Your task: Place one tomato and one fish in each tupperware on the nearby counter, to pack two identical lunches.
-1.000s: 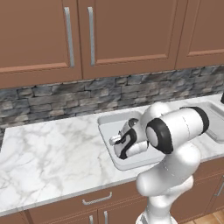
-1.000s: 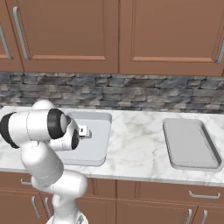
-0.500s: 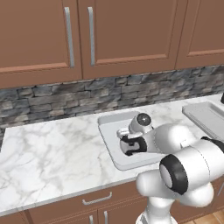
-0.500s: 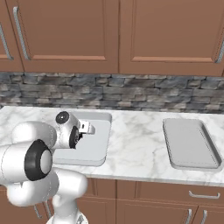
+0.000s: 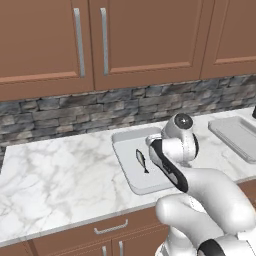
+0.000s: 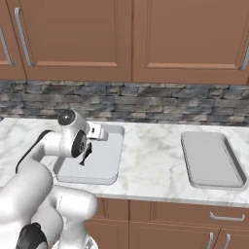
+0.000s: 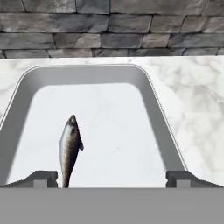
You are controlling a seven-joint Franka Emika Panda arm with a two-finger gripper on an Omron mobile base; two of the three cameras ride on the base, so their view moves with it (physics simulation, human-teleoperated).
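Freshly opened, pincer (image 7: 111,177) stands wide; fish (image 7: 70,148) lies in tupperware (image 7: 155,118).

brown wooden wall cabinets (image 5: 100,45) with metal handles, grey stone backsplash (image 6: 146,99), base drawers (image 6: 214,219)

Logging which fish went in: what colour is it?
Dark silvery grey fish, clearest in the hand view.
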